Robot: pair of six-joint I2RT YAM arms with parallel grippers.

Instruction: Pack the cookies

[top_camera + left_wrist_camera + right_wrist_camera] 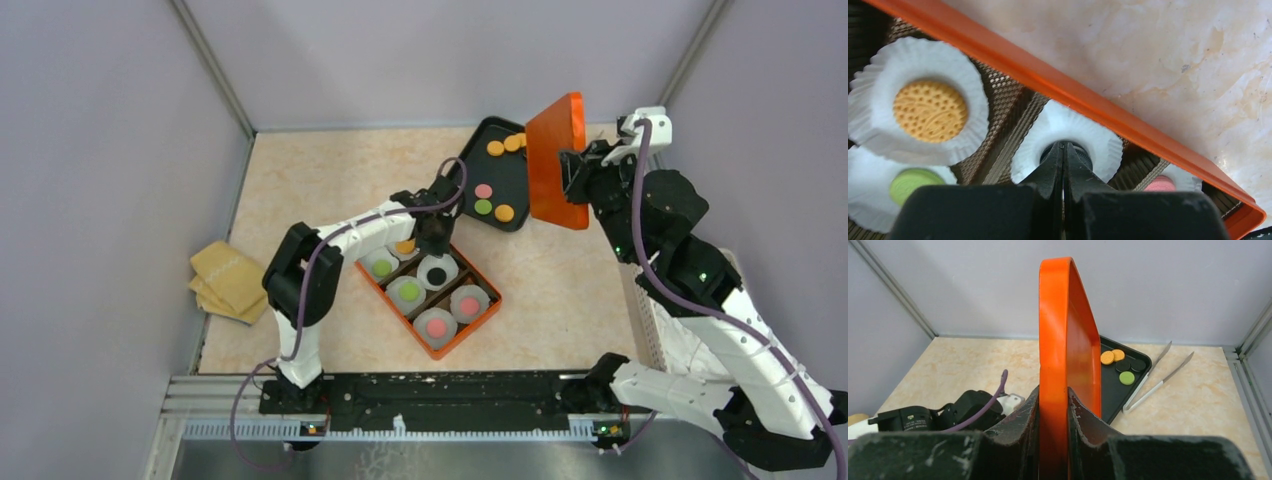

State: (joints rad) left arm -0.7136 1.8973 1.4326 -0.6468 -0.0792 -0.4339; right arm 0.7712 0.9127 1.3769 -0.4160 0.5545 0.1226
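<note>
Cookies [410, 291] fill all six white paper cups [878, 75] of the orange box [478, 328], which sits mid-surface with its long axis running from far-left to near-right. Several more show on the black tray [470, 160] beyond it. The left end effector [1064, 146] hangs low over the box, its fingers pressed together with nothing visibly between them. Their tips are just above the dark cookie [437, 272] in its cup, with an orange one [930, 111] and a green one [913, 182] to either side.

The right end effector [1054, 390] pinches the orange lid [1063, 325] by one edge and holds it upright, off the surface [560, 290], beside the tray. From there the box lies to the left and nearer the bases. The lid probably has to be laid flat and turned to match that diagonal.

What stands in the way is the left arm, directly over the compartments; I judge it must clear off first. Metal tongs [1158, 375] lie to the right of the tray, and a folded tan cloth [230, 280] sits well apart at the left.
</note>
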